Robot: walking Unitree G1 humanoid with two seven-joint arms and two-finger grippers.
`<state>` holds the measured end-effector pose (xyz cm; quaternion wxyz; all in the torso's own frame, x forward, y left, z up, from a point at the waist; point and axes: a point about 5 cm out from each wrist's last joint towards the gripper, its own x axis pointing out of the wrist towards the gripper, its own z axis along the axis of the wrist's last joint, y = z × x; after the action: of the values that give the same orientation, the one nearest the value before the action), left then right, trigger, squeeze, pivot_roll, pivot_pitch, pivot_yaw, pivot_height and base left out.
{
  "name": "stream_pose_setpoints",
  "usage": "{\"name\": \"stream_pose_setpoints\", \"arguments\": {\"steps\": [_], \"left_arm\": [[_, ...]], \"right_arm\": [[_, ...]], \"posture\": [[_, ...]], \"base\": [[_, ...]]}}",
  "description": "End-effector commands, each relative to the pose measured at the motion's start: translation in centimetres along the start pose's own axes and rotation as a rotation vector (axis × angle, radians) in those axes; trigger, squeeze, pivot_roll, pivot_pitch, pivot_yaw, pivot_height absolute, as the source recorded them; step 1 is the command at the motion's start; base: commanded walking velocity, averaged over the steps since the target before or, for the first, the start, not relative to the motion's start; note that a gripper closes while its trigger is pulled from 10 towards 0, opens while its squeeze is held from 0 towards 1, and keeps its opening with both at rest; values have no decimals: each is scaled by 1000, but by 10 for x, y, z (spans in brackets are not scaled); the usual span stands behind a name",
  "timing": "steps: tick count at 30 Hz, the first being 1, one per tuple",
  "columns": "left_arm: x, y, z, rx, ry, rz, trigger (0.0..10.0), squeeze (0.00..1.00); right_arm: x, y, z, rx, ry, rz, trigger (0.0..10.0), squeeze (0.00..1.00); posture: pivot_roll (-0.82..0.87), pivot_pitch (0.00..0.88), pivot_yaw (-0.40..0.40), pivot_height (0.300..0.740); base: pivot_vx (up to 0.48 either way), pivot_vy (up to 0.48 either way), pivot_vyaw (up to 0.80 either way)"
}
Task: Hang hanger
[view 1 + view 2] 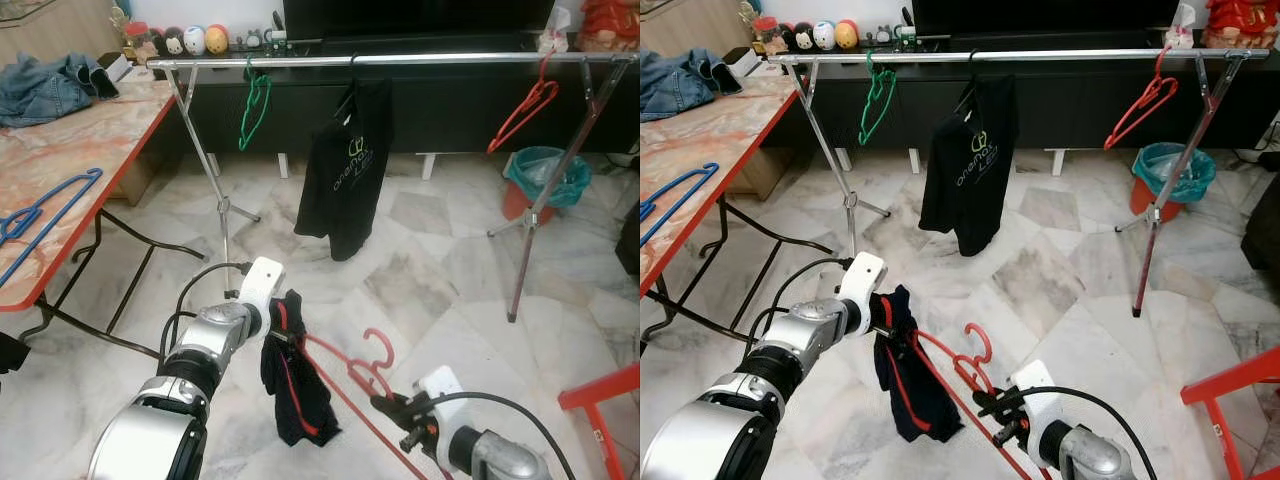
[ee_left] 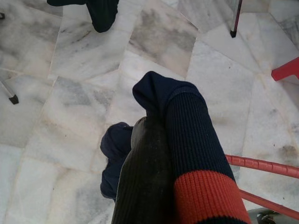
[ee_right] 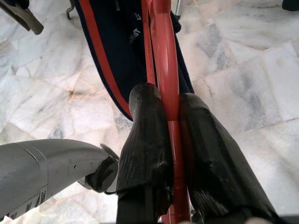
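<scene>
Right gripper [image 3: 170,116] fingers clamped on red hanger [image 1: 345,372]; left gripper [image 1: 278,322] pinches the dark garment [image 1: 293,390] draped on it, low before the rail [image 1: 400,60]. Light, stiff hanger, floppy cloth; grip near hook.

My left gripper's finger [image 2: 145,186] lies against a navy garment [image 2: 187,126] with a red band, red hanger [image 2: 261,165] bars beside it, above marble floor [image 2: 70,84].
</scene>
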<state>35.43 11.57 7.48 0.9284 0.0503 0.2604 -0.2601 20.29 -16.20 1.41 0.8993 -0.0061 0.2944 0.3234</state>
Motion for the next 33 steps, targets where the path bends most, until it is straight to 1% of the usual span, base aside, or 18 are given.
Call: {"name": "stream_pose_setpoints", "arguments": {"steps": [1,8,11,13,15,17,20,24,29,33], "left_arm": [[-1,0,2,25,-6,-4,10000,0],[-2,1,3,24,-7,-4,10000,0],[-2,1,3,23,-8,-3,10000,0],[-2,1,3,23,-8,-5,10000,0],[-2,0,3,21,-9,-17,10000,0],[-3,-1,4,19,-9,-28,10000,0],[-3,-3,4,32,-1,-60,10000,0],[-5,-7,1,48,19,-109,10000,0],[-3,-11,-1,54,27,-124,10000,0],[-3,-14,-1,52,30,-135,10000,0]], "right_arm": [[1,3,1,-4,-8,18,10000,0],[3,5,2,-4,-10,43,10000,0],[4,5,2,-22,1,46,10000,0],[5,4,1,-35,8,34,10000,0],[7,-1,2,-30,-6,-27,10000,0],[8,-5,4,-32,-15,-55,10000,0],[11,-9,6,-39,-22,-80,10000,0],[13,-10,7,-36,-29,-85,10000,0],[16,-4,8,-13,-48,-21,10000,0],[15,1,7,3,-54,25,10000,0]], "posture": [[-54,22,77,740],[-52,21,75,740],[-51,25,73,740],[-51,25,73,740],[-48,29,72,740],[-45,31,72,740],[-42,33,71,740],[-39,34,71,740],[-40,34,70,740],[-41,35,71,740]], "base": [[0,0,0],[0,0,0],[0,0,0],[0,0,0],[0,0,0],[0,0,0],[0,0,0],[0,0,0],[0,0,0],[0,0,0]]}}
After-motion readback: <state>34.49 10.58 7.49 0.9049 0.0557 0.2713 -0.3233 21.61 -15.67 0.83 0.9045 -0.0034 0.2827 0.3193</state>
